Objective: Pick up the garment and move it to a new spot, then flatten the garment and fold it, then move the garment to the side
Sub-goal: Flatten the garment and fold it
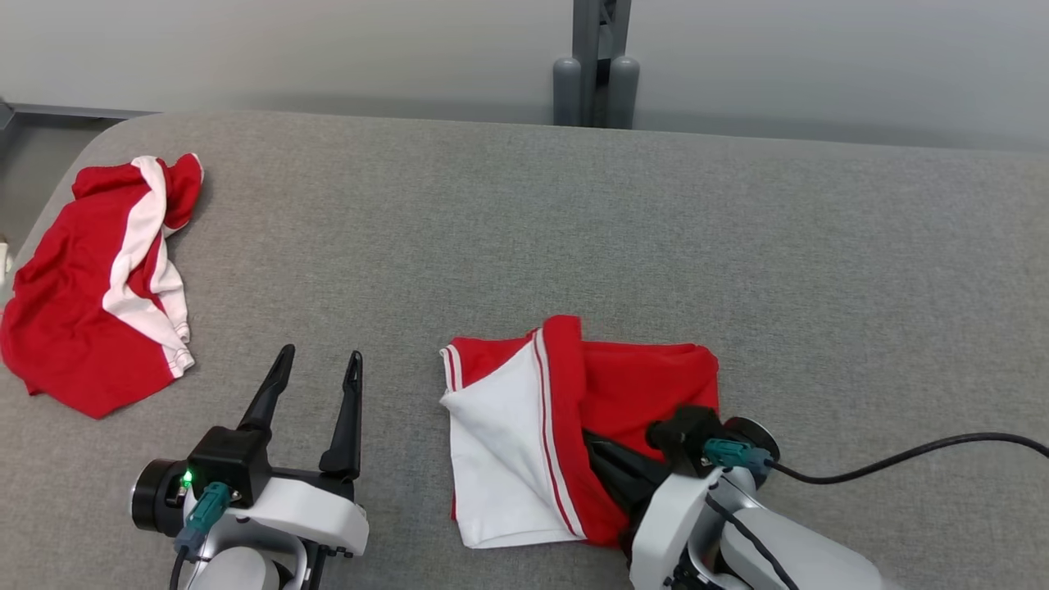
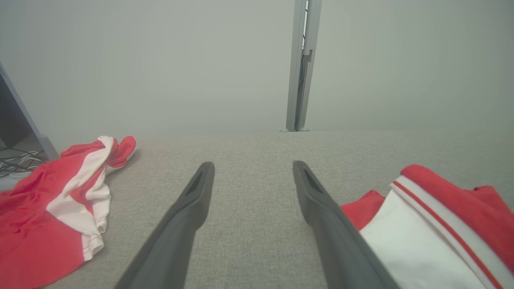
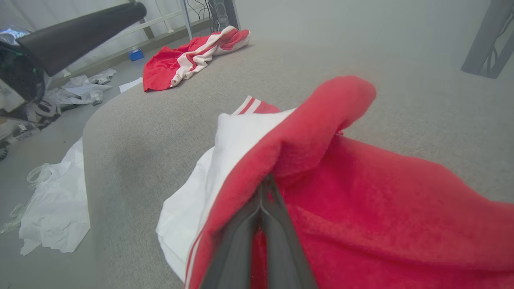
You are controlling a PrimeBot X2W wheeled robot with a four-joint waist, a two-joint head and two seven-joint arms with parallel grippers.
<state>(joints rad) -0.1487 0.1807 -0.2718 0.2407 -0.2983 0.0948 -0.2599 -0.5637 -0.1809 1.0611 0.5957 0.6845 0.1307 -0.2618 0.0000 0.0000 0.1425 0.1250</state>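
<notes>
head view, hidden: right gripper [image 1: 610, 467] has its tips buried under the garment [image 1: 524, 442]'s red fold, so I can't see them here
head view, room: left gripper [image 1: 321, 354] is spread wide and empty; bare table [image 1: 574, 229] ahead of both; crumpled cloth [image 1: 90, 287] well left of its fingers, at the table edge
left wrist view, cut off: garment sits just past the right-hand finger and runs out of frame
right wrist view, grip: fingers pressed together, pinching the red fold, which humps up beyond the tips; the table's rounded edge drops away to their left

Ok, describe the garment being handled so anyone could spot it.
On the grey table, look near the front edge, right of centre. The folded garment there shows a white panel, with the right gripper shut on its red fold; the crumpled garment lies far left.
</notes>
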